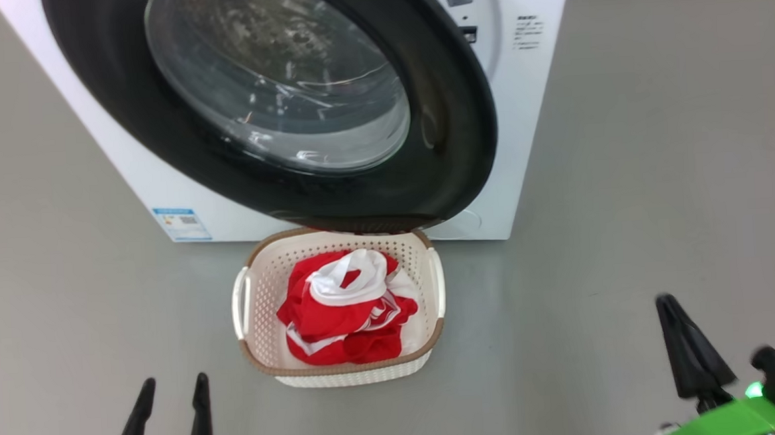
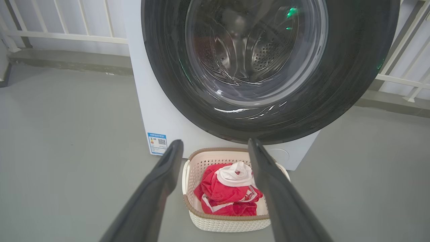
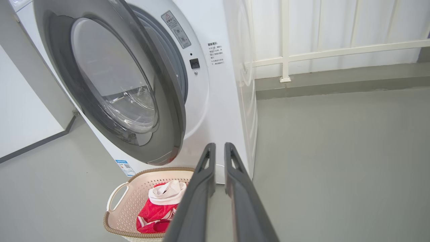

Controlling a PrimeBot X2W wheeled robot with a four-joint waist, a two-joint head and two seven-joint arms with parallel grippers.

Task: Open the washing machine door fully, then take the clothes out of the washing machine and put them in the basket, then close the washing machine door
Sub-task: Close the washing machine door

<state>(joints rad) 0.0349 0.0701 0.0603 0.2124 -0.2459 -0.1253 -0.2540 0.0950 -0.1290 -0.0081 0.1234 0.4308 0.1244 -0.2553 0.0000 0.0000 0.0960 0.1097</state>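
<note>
The left claw (image 1: 174, 388) sits low at the near left of the head view, its two dark fingers spread apart with nothing between them. The right claw (image 1: 684, 338) is at the near right, above a green part of its arm; in the right wrist view its fingers stand almost together, a thin slit between them, gripping nothing. Both hang over the grey floor (image 1: 627, 231), well apart from each other. Between them and a little farther off, the basket (image 1: 342, 372) stands upright on the floor, and the red and white clothes (image 1: 346, 312) lie bunched inside it, the white collar on top. Just behind the basket is the washing machine (image 1: 522, 137), a white box with a small blue label (image 1: 182, 223) low on its front. The washing machine door (image 1: 450, 141) is swung out from the front, partly open, and its black rim reaches over the basket's far edge in the head view. Behind the machine, the right wrist view shows a white railing (image 3: 336, 50) along the wall.
</note>
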